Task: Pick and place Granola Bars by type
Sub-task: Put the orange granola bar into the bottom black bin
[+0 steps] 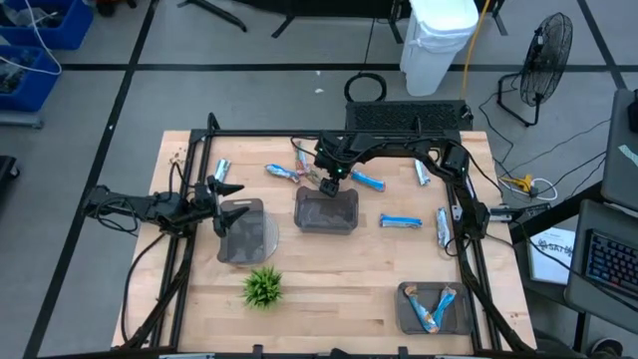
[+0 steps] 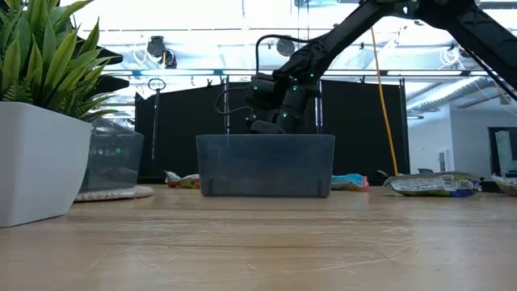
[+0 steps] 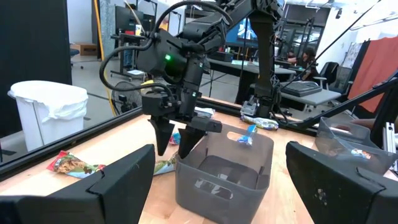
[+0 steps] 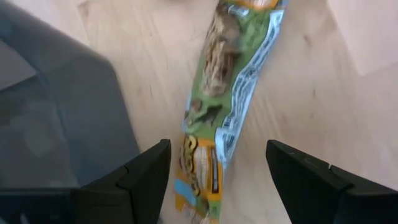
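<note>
Now right end effector (image 4: 214,180) open above granola bar (image 4: 227,106), seemingly not touching; left end effector (image 3: 214,186) open.

Seen from above, the right gripper (image 1: 329,182) hangs at the far rim of the middle tray (image 1: 326,210), granola bars (image 1: 400,221) lie scattered toward the table's (image 1: 329,299) far-right part, and the left gripper (image 1: 221,189) waits beside another tray (image 1: 245,231).

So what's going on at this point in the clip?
The right gripper hangs open over a green-wrapped granola bar lying on the table beside the middle tray, not yet gripping it. The left gripper waits open near the left tray. Two bars already lie in the front right tray; others are scattered on the table.
</note>
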Action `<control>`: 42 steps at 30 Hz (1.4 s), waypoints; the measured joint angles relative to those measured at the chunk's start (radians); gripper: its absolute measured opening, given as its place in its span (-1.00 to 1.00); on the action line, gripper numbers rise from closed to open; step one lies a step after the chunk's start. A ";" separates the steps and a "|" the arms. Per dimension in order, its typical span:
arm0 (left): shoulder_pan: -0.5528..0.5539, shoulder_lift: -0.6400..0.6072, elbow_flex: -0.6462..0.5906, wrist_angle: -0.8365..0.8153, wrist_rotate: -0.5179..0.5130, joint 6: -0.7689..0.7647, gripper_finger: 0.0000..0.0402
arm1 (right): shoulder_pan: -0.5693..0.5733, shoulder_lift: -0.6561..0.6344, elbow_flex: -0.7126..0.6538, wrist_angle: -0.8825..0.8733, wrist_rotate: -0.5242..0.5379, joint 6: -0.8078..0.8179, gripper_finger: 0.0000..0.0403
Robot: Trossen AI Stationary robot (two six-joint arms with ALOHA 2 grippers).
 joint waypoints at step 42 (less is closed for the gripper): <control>0.000 0.000 0.000 0.000 0.000 0.000 0.80 | 0.000 0.003 0.000 -0.042 0.025 -0.106 -0.99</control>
